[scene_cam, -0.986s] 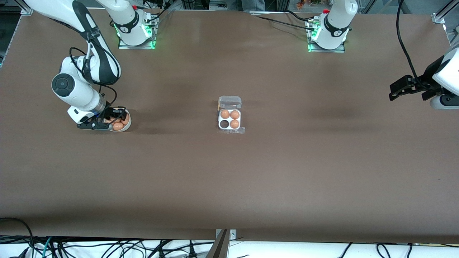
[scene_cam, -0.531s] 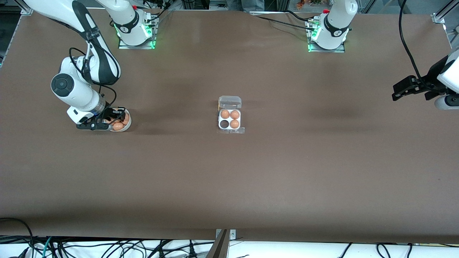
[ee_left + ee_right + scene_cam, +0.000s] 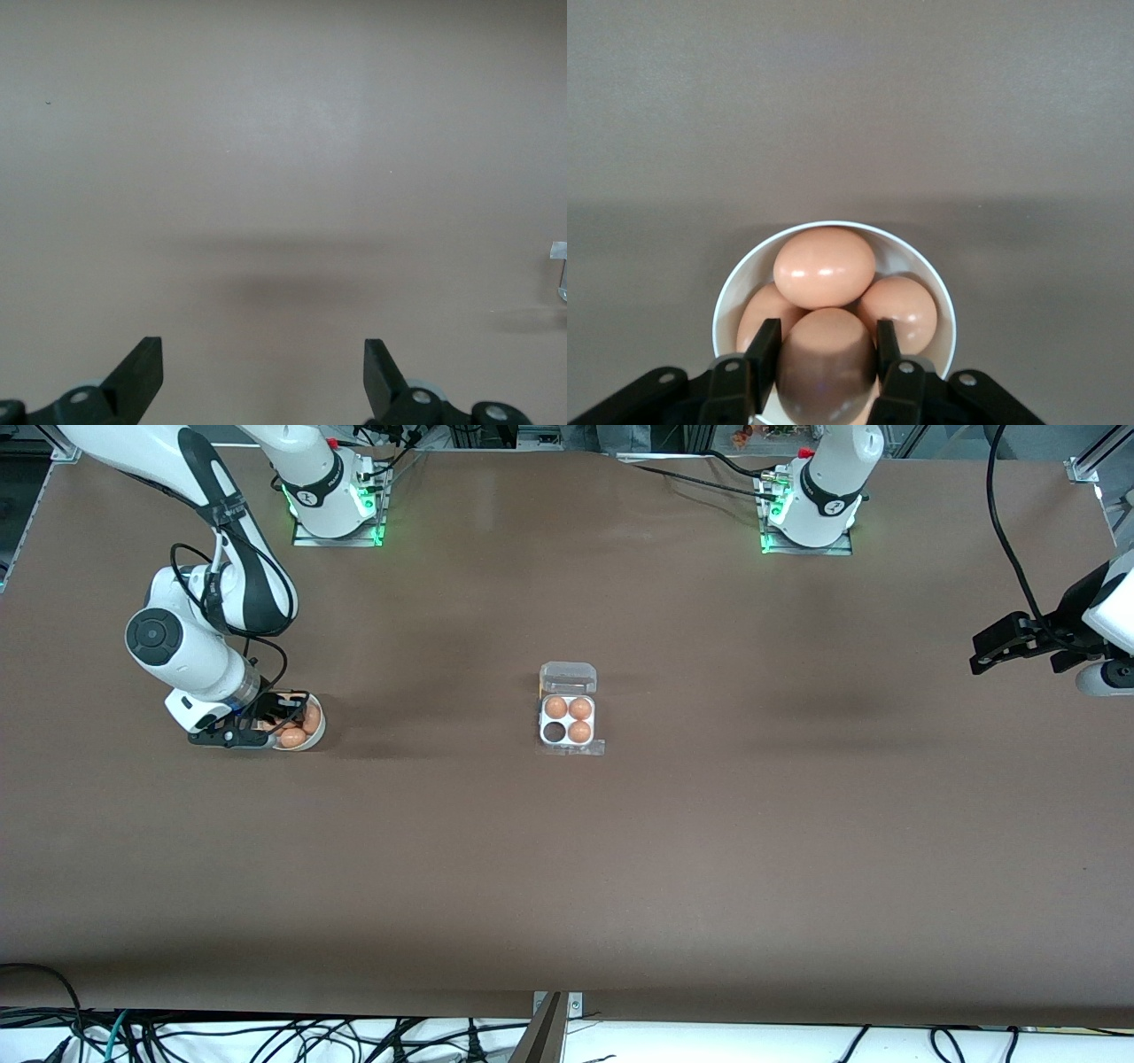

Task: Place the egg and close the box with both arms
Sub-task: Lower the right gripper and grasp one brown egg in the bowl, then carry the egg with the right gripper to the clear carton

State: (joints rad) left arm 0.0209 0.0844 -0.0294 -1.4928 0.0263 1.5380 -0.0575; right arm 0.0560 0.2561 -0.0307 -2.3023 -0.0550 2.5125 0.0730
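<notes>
The right gripper (image 3: 282, 722) is down inside the round white bowl (image 3: 316, 734) at the right arm's end of the table, and its two fingers (image 3: 764, 352) are closed against the sides of one brown egg (image 3: 825, 361), which lies among three other eggs in that bowl. The clear-plastic egg box (image 3: 568, 724) stands near the middle of the table, at about 3 o'clock from the bowl in the front view, with its lid (image 3: 568, 678) open at 12 o'clock and three cells filled, while the cell at 7 o'clock is empty. The left gripper (image 3: 999, 645) waits in the air over the left arm's end of the table, at about 3 o'clock from the box, its fingers (image 3: 142, 370) wide apart and holding nothing.
</notes>
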